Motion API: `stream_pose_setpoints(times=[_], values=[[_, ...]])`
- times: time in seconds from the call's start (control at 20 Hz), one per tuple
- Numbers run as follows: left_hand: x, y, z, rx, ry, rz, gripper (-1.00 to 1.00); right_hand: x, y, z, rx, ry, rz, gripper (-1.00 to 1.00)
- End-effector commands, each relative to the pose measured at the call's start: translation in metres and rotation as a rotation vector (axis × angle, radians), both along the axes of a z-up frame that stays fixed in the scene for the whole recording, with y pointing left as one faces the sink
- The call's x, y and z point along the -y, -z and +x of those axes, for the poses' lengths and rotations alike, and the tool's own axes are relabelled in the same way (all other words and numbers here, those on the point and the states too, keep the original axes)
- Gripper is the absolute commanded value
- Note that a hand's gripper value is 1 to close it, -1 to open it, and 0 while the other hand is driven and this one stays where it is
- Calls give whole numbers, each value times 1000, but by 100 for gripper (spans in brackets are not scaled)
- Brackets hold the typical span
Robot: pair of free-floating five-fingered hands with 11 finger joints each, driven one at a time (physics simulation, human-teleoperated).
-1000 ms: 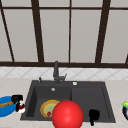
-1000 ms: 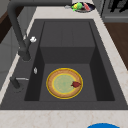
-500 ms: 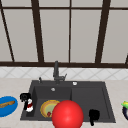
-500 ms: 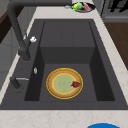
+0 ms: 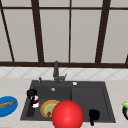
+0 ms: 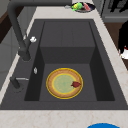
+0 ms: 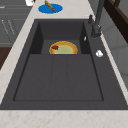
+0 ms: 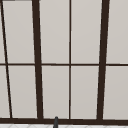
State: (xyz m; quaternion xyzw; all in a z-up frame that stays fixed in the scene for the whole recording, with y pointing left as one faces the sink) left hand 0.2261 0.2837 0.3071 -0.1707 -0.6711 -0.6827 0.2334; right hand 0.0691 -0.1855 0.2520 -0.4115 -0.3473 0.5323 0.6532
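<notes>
- The blue plate (image 5: 7, 106) sits on the counter at the far left.
- The left hand (image 5: 31, 93) hovers over the left rim of the sink (image 5: 105, 100), with a white-and-red thing (image 5: 35, 103) just beneath it (I cannot tell its grip). It is best kept level and clear of the rim. The hand has drifted right, away from the blue plate.
- The right hand (image 5: 94, 115) is at the near right, and I cannot tell its fingers.

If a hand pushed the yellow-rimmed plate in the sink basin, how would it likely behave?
The plate lies flat on the basin floor, so it would probably slide, not tip. Its shallow raised rim looks stiff, likely ceramic, so possibly fragile against the sink walls. The small red piece on it might shift. The left hand hovers nearest.
</notes>
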Motion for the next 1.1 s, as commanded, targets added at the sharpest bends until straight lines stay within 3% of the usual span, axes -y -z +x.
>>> stream_pose_setpoints(times=[0.0, 0.2, 0.25, 0.55, 0.7, 1.05], values=[[14, 13, 19, -19, -42, 0, 100, 0, 0, 0, 0, 0, 0, 0], [38, 38, 41, -30, -8, -23, 100, 0, 0, 0, 0, 0, 0, 0], [45, 40, 45, -8, -1, -14, 100, 0, 0, 0, 0, 0, 0, 0], [80, 80, 72, 13, -1, -13, 100, 0, 0, 0, 0, 0, 0, 0], [92, 99, 87, 46, -1, -48, 100, 0, 0, 0, 0, 0, 0, 0], [117, 152, 134, 33, 2, -58, 100, 0, 0, 0, 0, 0, 0, 0]])
